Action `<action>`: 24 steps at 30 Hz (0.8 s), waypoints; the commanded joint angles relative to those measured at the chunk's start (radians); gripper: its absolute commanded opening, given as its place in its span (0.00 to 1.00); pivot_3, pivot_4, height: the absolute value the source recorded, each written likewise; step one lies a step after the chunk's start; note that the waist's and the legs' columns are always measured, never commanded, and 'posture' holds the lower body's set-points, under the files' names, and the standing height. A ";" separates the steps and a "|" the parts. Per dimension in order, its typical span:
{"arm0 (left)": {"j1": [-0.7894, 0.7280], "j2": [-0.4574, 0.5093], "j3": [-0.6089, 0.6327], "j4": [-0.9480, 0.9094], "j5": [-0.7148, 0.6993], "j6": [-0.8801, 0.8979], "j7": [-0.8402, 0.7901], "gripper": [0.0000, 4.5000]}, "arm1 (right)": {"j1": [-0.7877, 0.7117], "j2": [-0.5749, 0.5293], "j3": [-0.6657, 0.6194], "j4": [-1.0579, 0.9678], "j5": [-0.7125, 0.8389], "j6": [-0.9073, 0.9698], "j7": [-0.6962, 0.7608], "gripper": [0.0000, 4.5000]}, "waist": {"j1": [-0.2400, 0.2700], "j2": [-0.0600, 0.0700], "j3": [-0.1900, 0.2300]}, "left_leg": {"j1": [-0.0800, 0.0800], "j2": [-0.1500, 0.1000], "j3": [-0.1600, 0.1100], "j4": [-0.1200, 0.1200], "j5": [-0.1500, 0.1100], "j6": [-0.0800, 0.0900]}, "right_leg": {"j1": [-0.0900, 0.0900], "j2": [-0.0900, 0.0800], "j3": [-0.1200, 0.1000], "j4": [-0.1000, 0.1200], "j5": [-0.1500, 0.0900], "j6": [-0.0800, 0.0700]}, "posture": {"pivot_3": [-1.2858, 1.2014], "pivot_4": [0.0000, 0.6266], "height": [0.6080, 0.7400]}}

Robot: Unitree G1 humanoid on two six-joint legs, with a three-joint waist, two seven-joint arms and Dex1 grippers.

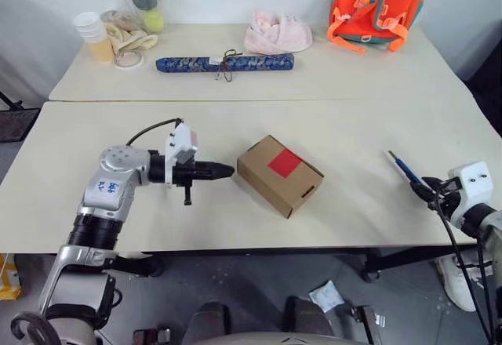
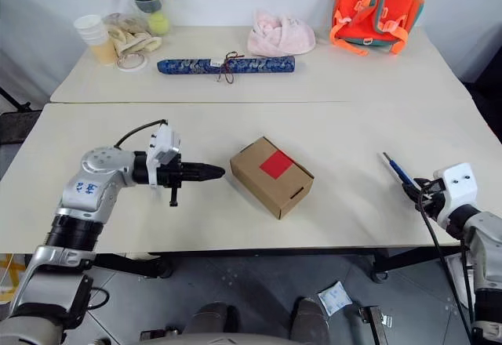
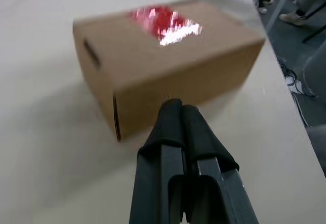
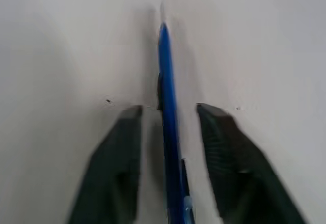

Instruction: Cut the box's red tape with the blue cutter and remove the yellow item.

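We saw the box (image 1: pixel 280 175), a small brown cardboard carton with crisp edges and a slot in its near end, sitting skewed near the middle of the near table (image 1: pixel 235 125), a smooth, pale cream surface. A roughly square patch of glossy red tape (image 1: pixel 285 162) lay flat on its top. The left gripper (image 1: pixel 227 171), its two black fingers pressed together into one blunt wedge, pointed at the box's left end, just beside it. Far to the right, near the table's front edge, the cutter (image 4: pixel 168 112), a thin blue pen-like stick, lay between the spread, ribbed fingers of the right gripper (image 1: pixel 427 190); whether they touched it we could not tell. A second cream table butted against the far edge, carrying a long dark-blue patterned roll (image 1: pixel 225 63) tied with string, a soft pink cloth (image 1: pixel 277 33), stacked paper cups (image 1: pixel 94 34), a stack of balls (image 1: pixel 149 0) and an orange backpack (image 1: pixel 378 4). The floor below was grey, the wall behind white.
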 commanded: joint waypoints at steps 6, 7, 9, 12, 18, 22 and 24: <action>0.141 0.050 0.066 -0.165 -0.036 0.058 0.041 0.00 | 0.071 -0.107 -0.112 -0.287 0.259 0.085 0.226 0.83 | 0.001 0.001 0.001 | 0.000 0.000 0.000 0.000 0.000 0.000 | 0.000 0.000 0.000 0.000 0.000 0.000 | 0.52 0.24 1.00; 0.151 0.050 0.062 -0.174 -0.036 0.064 0.041 0.00 | 0.067 -0.116 -0.099 -0.318 0.273 0.118 0.231 0.79 | 0.001 0.001 0.001 | 0.000 0.000 0.000 0.000 0.000 0.000 | 0.000 0.000 0.000 0.000 0.000 0.000 | 0.52 0.24 1.00; 0.168 0.040 0.051 -0.190 -0.032 0.075 0.051 0.00 | 0.045 -0.122 -0.048 -0.351 0.250 0.133 0.221 0.68 | 0.001 0.001 0.001 | 0.001 0.001 0.000 0.001 0.000 0.000 | 0.001 0.000 0.000 0.000 0.000 0.000 | 0.52 0.24 1.00; 0.178 0.003 0.018 -0.208 -0.016 0.107 0.093 0.00 | -0.030 -0.103 0.073 -0.366 0.153 0.104 0.182 0.46 | 0.000 0.001 0.000 | 0.002 0.001 0.000 0.001 0.000 0.000 | 0.001 0.000 0.000 0.001 0.000 0.000 | 0.52 0.24 1.00; 0.132 -0.092 -0.054 -0.203 0.007 0.171 0.169 0.00 | -0.226 0.049 0.318 -0.196 -0.076 -0.016 0.051 0.01 | 0.003 0.001 0.001 | 0.001 0.001 0.001 0.001 0.000 0.000 | 0.000 0.000 0.000 0.002 0.000 0.000 | 0.52 0.24 1.00; 0.099 -0.120 -0.075 -0.173 0.035 0.183 0.221 0.00 | -0.263 0.116 0.379 -0.111 -0.098 -0.056 0.061 0.01 | 0.008 0.001 0.001 | 0.000 0.001 0.000 0.000 0.000 0.000 | 0.000 0.000 0.000 0.002 0.000 0.000 | 0.52 0.24 1.00; 0.086 -0.133 -0.078 -0.163 0.043 0.188 0.246 0.00 | -0.258 0.135 0.415 -0.128 -0.081 -0.045 0.116 0.01 | 0.004 0.001 0.001 | 0.000 0.001 0.000 0.000 0.000 0.000 | -0.001 0.000 0.000 0.001 0.000 0.000 | 0.52 0.24 1.00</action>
